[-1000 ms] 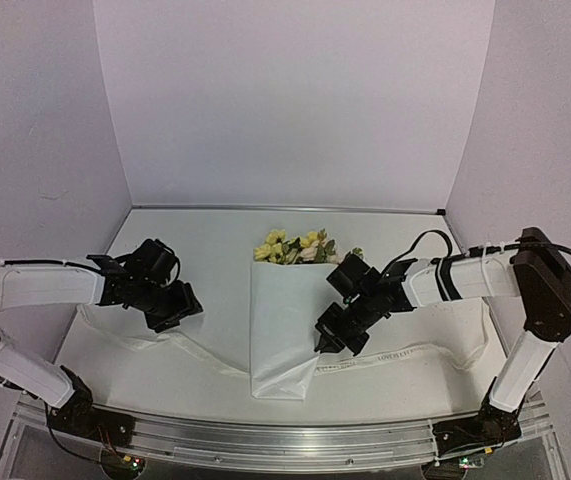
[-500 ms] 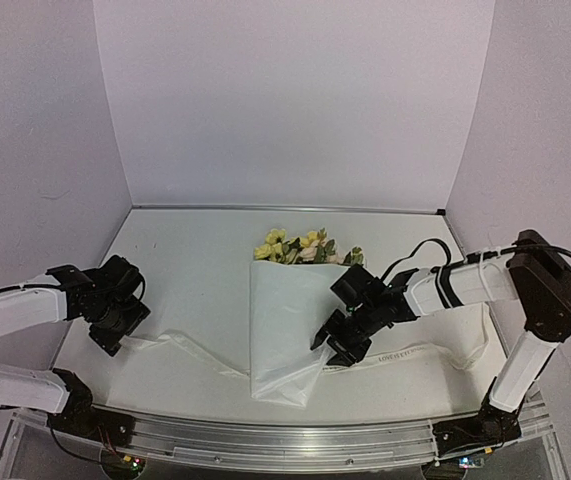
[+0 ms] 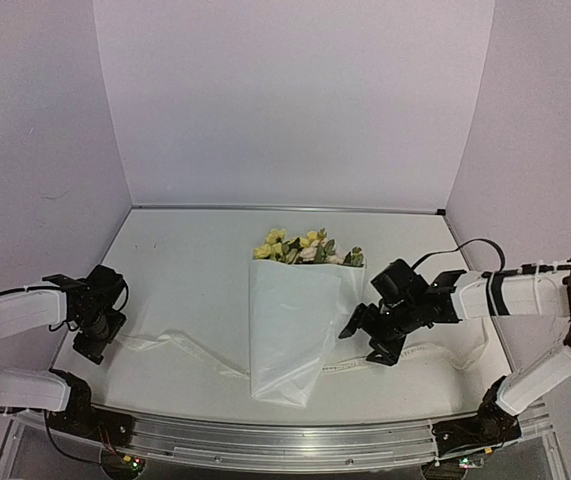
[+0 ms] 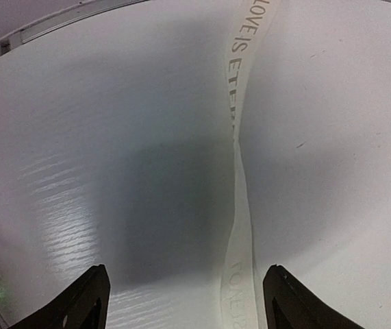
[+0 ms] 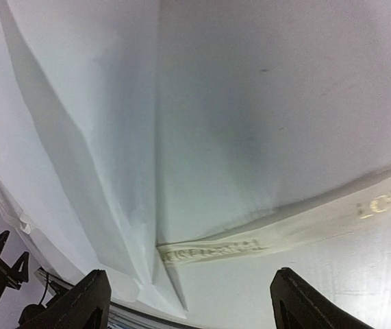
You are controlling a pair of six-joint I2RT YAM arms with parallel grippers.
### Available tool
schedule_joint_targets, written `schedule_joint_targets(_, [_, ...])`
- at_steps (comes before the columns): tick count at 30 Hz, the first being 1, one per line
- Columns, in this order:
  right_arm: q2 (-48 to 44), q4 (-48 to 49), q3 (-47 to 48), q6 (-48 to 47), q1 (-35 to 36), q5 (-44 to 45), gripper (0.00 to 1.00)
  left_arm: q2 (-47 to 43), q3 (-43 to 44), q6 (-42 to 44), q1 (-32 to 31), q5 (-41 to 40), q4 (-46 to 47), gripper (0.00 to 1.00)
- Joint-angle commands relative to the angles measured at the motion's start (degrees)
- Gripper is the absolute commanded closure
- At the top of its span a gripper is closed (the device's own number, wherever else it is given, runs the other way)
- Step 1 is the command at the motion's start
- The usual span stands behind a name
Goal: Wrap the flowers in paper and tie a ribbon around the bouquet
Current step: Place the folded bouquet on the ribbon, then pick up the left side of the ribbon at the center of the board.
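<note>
The bouquet lies mid-table: a white paper cone with the yellow and cream flowers at its far, wide end. The ribbon runs flat across the table, passes under the cone's narrow end and comes out on the right. My left gripper hovers open over the ribbon's left end; the lettered ribbon lies below the left gripper, touching neither finger. My right gripper is open just right of the cone. In its wrist view the paper and ribbon lie beyond the empty right gripper.
Pale walls close the table on the left, back and right. A metal rail with both arm bases runs along the near edge. The right arm's black cable loops above its forearm.
My right gripper opened, let go at the cone's right edge and drew back right. My left arm pulled back left along the ribbon. The cone's right fold has loosened slightly.
</note>
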Motion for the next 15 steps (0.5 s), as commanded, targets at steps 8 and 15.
schedule_joint_targets(8, [-14.6,-12.1,-10.5,-2.1,-4.3,14.7,0.04,6.2,-0.4,10.0,6.3,5.3,14.6,0.45])
schedule_joint_targets(15, [-20.9,-19.6,-13.4,3.2,-5.8,24.7,0.02,10.6,1.2,8.5,6.7,4.3,12.0,0.6])
